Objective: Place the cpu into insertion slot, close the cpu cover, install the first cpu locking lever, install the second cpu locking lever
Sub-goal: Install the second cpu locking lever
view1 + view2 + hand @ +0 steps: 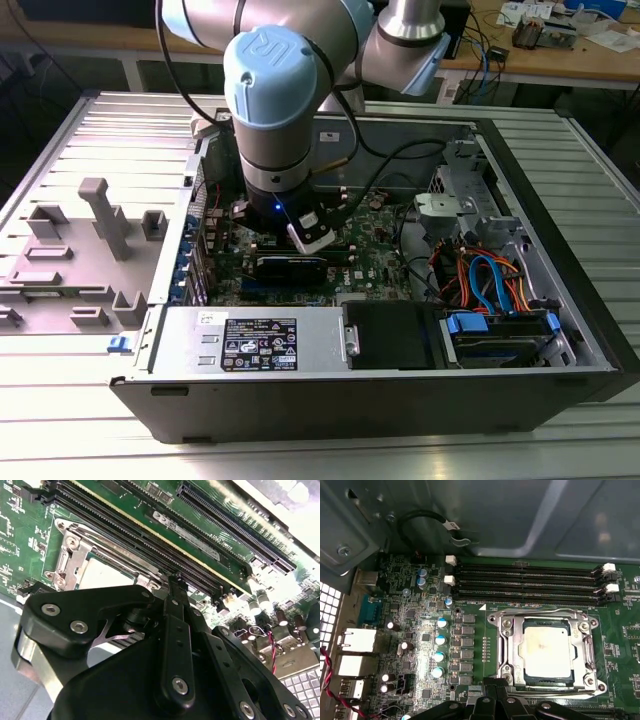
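The gripper [492,687] hangs over the motherboard [420,645] at the socket's edge; I cannot tell its state. The cpu [546,652] sits in the insertion slot [506,650], cpu cover [585,645] down around it.

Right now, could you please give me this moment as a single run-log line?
cpu: seated in insertion slot | cpu cover: closed over cpu | gripper: at socket edge, holding nothing seen

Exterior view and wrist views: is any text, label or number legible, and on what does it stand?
Black label on the power supply: print too small to read.
Motherboard markings, in both wrist views: too small to read.
Nothing can be quoted.
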Available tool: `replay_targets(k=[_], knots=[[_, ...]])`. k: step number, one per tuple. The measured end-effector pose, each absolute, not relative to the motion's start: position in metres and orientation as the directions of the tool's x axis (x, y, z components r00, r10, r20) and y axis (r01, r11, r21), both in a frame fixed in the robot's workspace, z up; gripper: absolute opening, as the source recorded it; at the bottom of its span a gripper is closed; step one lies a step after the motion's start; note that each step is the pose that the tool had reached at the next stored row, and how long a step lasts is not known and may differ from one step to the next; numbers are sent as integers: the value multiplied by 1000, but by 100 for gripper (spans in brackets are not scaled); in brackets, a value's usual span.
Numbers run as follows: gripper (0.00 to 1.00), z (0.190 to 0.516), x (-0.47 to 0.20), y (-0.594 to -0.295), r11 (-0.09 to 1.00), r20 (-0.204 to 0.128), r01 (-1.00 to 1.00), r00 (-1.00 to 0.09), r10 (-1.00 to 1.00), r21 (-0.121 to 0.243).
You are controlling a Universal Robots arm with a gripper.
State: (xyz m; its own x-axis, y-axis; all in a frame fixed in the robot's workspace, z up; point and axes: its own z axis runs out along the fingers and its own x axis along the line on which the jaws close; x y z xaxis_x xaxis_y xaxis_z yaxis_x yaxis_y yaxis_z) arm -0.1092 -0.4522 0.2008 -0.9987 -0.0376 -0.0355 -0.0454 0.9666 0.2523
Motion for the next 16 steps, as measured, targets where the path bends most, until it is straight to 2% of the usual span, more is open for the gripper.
replay_targets(k=[16], knots=[[11,198,-110,-452,966,-35,-45,-999,-38,253]])
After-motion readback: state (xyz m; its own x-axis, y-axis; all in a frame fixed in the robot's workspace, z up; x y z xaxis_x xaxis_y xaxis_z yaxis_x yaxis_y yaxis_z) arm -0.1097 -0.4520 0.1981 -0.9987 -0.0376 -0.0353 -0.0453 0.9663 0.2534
